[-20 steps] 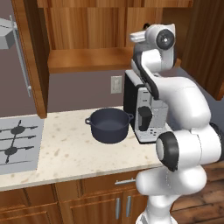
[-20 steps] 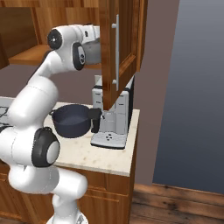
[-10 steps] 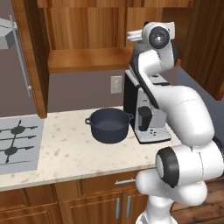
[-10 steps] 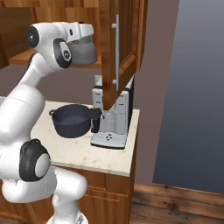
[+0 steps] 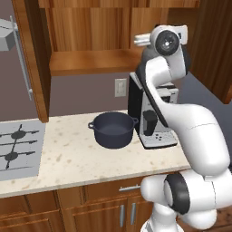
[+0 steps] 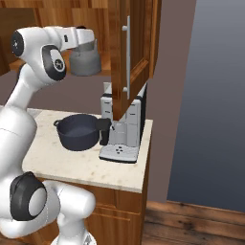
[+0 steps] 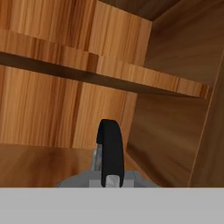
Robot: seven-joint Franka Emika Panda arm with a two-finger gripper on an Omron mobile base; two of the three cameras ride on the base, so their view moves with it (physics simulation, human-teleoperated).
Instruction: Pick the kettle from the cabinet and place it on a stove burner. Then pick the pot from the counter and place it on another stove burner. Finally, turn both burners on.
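Observation:
In the right base view the small grey kettle [image 6: 85, 61] hangs in front of the open wooden cabinet [image 6: 136, 43], just above shelf height. My gripper [image 6: 84, 43] is shut on its black arched handle [image 7: 110, 151], which rises at the bottom of the hand view before the cabinet's plank shelf [image 7: 105, 65]. The dark blue-grey pot [image 5: 113, 129] [image 6: 77, 132] sits on the speckled counter [image 5: 68, 158], below and left of my hand [image 5: 144, 40]. The cooktop with two black burners [image 5: 17, 135] lies at the far left.
A white-and-black coffee machine [image 5: 153, 121] [image 6: 122, 130] stands right beside the pot. The open cabinet door [image 6: 128, 52] with its long silver handle hangs over it. Another open door [image 5: 32, 59] juts out above the cooktop's right edge. Low cupboards [image 5: 90, 208] run under the counter.
The arm's upper links have swung down and leftward in the right base view. The hand has drawn a little out of the cabinet with the kettle still gripped. The pot has stayed put.

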